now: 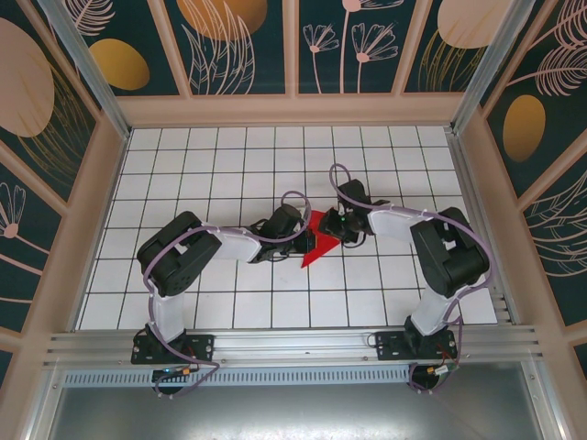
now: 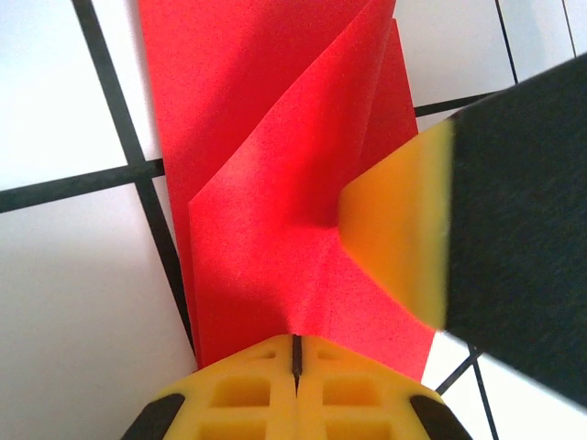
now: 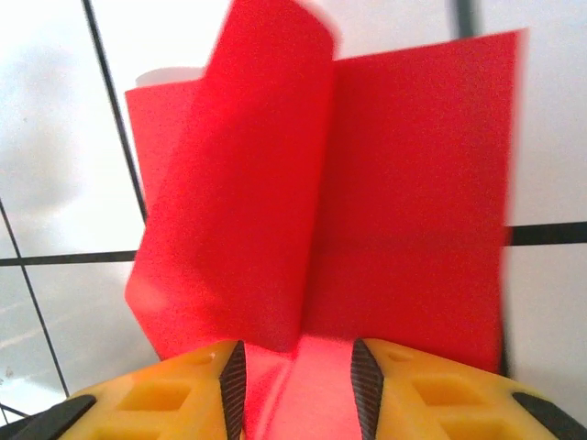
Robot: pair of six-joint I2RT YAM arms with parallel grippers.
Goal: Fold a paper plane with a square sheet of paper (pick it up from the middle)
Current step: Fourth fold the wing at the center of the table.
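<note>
Now, left pincer: pressed together, nipping the near edge of the red sheet of paper right at the seam of my yellow fingers.
Right pincer: partly spread; the sheet runs into the gap between its jaws, and I see one of its yellow fingertips leaning on a raised fold.
Sheet: partly folded, flaps standing up, mid-surface between both pincers.
Surface: white tiles with black grid lines.
Room: teal wall panels with leaf and flower patterns; aluminium rail at the near edge.
In the way: from above, both arms crowd over the sheet and hide most of it.
</note>
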